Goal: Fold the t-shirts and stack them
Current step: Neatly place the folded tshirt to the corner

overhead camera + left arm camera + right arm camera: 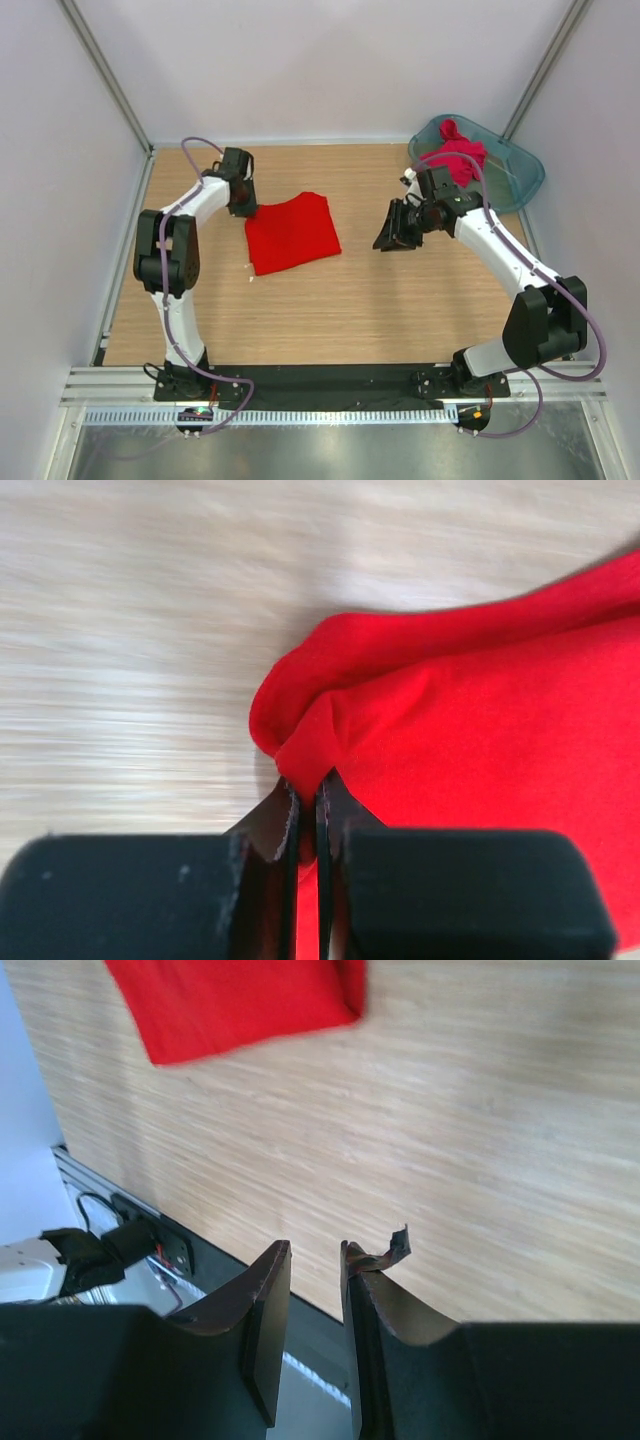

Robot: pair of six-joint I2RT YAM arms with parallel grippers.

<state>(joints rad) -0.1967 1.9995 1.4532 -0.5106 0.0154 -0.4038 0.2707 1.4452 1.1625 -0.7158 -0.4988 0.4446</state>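
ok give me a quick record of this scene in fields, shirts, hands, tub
red shirt: folded flat on the table, left of centre
left hand: shut on the red shirt's far left corner
right hand: slightly open, empty, above bare table to the right of the red shirt
pink shirt: bunched up in the tub
tub: far right corner
stacked: not yet, the shirts are apart

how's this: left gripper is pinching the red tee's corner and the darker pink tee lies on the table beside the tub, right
Not quite: the darker pink tee is not on the table beside the teal tub but bunched inside it, as the top external view shows. The left gripper is indeed pinching a corner of the red tee.
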